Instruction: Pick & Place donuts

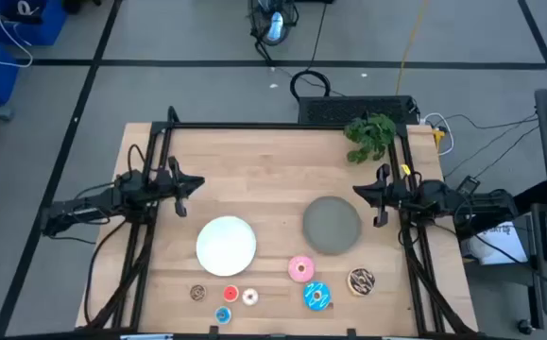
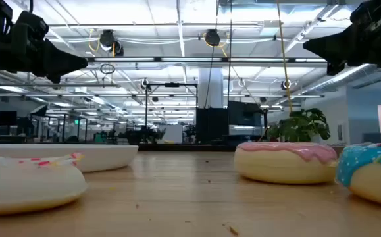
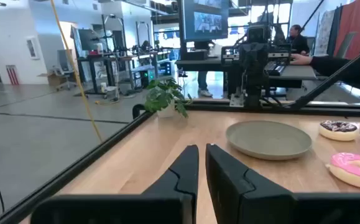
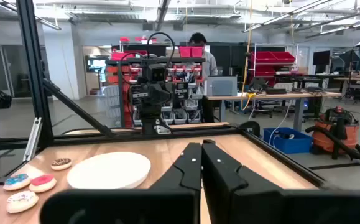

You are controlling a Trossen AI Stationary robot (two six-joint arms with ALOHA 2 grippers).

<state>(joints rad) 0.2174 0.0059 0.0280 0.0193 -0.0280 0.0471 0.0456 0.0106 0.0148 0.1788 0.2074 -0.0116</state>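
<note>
All seven donuts lie flat on the table near its near edge. The three larger ones are the pink [image 1: 300,269], the blue with sprinkles [image 1: 316,297] and the brown with pale drizzle [image 1: 361,280]. The tiny ones are brown [image 1: 197,293], red [image 1: 230,294], white [image 1: 250,297] and blue [image 1: 223,315]. My left gripper [image 1: 193,182] hovers shut above the table's left side. My right gripper [image 1: 363,189] hovers shut above the right side. Each one's shut fingers show in its own wrist view, the left gripper [image 3: 201,152] and the right gripper [image 4: 201,149]. Neither is near a donut.
A round white plate [image 1: 227,244] lies left of centre and a round grey plate [image 1: 332,225] right of centre, both between the grippers and the donuts. A small green plant [image 1: 369,135] stands at the far right corner. Black frame rails [image 1: 150,217] run along the table's sides.
</note>
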